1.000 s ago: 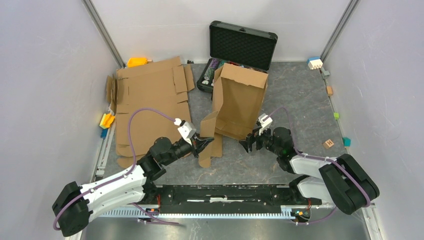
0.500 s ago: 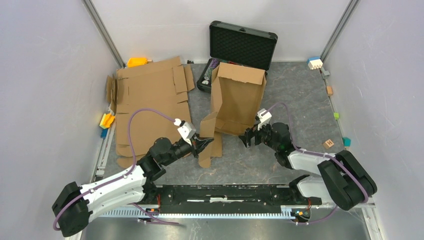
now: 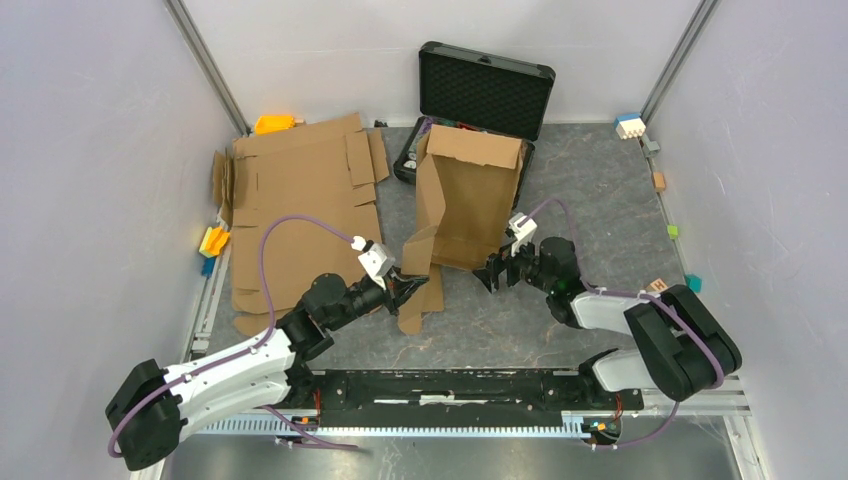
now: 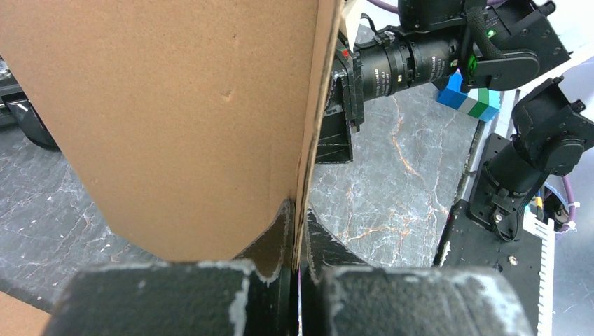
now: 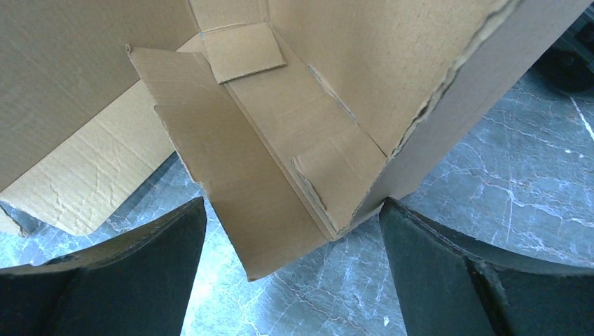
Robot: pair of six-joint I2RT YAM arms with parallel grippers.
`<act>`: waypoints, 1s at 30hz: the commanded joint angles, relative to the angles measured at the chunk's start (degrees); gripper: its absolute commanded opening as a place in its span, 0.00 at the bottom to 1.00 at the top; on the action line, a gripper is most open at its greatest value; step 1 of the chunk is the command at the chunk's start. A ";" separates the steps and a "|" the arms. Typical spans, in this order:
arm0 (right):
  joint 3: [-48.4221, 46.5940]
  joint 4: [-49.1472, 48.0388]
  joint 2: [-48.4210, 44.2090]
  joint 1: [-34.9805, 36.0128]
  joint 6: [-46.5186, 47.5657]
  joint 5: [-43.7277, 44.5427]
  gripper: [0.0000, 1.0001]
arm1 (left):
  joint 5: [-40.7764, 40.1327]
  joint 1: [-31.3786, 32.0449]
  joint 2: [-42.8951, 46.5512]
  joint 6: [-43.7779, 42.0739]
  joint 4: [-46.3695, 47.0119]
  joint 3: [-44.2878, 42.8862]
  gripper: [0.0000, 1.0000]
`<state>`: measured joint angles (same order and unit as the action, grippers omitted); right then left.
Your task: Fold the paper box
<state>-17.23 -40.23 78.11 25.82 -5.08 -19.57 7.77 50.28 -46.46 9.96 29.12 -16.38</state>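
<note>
Since the earlier frame the right gripper (image 3: 497,275) has slid up and to the left in the top view, closing in on the lower right corner of the paper box (image 3: 470,200). The box's upper end has swung slightly left. The left gripper (image 3: 408,290) has kept its place and its hold.

The paper box stands partly opened at the centre of the top view. It leans back, with its open top end just in front of the black case (image 3: 487,88) at upper centre. One flap (image 4: 175,105) hangs down at the box's lower left, and the left gripper is clamped on its edge. In the left wrist view the cardboard runs straight down into the closed fingers.

The right gripper's jaws stand wide apart. In the right wrist view the box's bottom corner and its loose inner flaps fill the space between the two dark fingers (image 5: 105,280). The corner lies just beside the right-hand one, and whether they touch cannot be told.

A flat cardboard sheet (image 3: 300,205) lies on the table (image 3: 610,190) to the left of the box.
</note>
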 commanded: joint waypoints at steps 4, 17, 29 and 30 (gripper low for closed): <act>-2.13 -5.42 1.47 -0.54 -0.09 -7.65 0.98 | 0.84 0.52 -0.03 1.47 -2.38 -1.16 0.02; -4.74 -0.15 2.70 -0.68 3.71 -2.25 0.98 | 0.77 0.52 -0.25 2.44 -2.04 -1.28 0.02; -8.72 1.64 5.87 1.24 9.37 3.93 0.98 | 0.41 0.52 -1.18 1.82 -1.74 -1.72 0.02; -8.99 1.57 6.23 1.22 9.39 3.94 0.98 | 0.42 0.52 -1.25 1.74 -1.78 -1.81 0.02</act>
<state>-23.40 -37.98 83.37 26.65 1.96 -17.50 7.60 50.30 -46.92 9.98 28.93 -16.56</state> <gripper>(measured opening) 0.979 0.044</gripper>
